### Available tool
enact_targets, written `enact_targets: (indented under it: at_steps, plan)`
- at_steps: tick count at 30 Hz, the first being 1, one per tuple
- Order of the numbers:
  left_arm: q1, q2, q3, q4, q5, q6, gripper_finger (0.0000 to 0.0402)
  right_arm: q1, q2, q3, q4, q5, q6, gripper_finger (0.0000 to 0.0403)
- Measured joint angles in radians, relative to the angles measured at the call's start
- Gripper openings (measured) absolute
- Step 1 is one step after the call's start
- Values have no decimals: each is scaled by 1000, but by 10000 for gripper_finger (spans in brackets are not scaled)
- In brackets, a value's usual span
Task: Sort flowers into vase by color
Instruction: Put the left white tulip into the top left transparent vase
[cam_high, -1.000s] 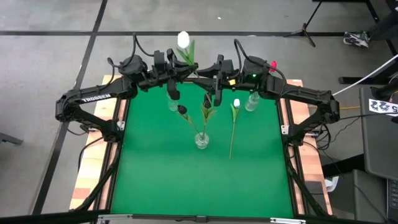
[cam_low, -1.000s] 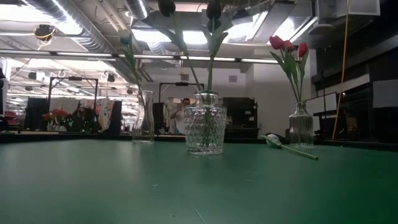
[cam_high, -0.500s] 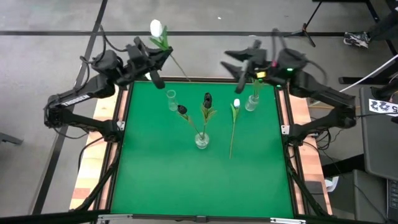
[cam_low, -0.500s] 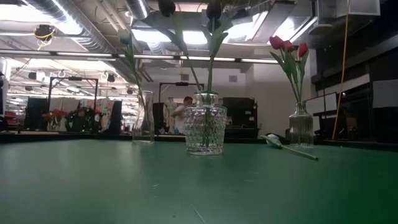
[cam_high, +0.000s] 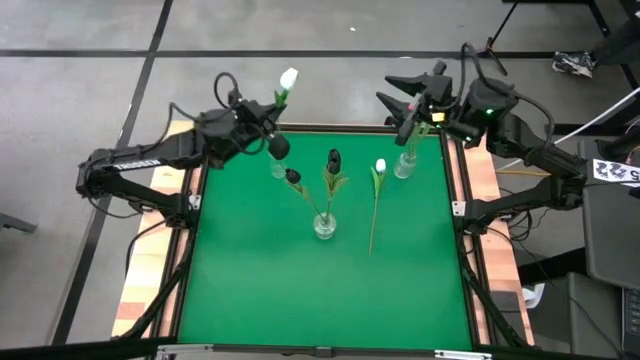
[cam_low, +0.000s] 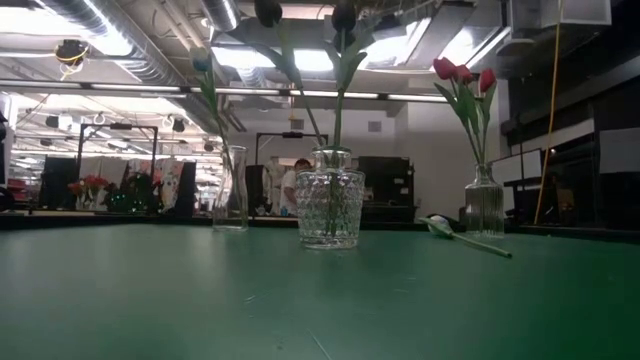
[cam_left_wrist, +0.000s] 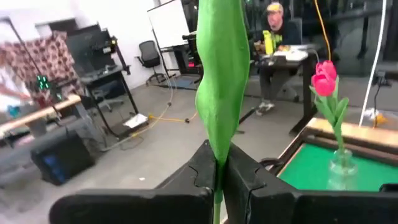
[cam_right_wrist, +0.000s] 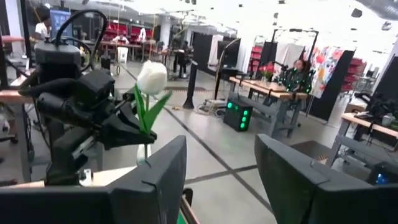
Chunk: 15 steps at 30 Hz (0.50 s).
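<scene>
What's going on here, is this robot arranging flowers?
Yes, it is sorting artificial tulips into vases by color. The left gripper is shut on a white tulip, holding it up near the far-left vase. The right gripper is open and empty above the pink tulips' vase. Two black tulips stand in the middle vase. Another white tulip lies on the green table.

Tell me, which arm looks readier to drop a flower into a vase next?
The left, probably: its gripper is shut on the white-headed, green-stemmed tulip above the slim clear glass vase. The right gripper is open, holding nothing.
</scene>
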<state>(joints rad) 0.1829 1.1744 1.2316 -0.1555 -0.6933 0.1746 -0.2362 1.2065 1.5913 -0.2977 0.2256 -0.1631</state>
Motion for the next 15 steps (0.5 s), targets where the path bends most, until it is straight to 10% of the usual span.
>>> enact_targets:
  at_steps: [15]
  plan:
    - [-13, -22, -378, 511, -204, 43, 4, 0, 10, 0, -35, -9, 39, 191]
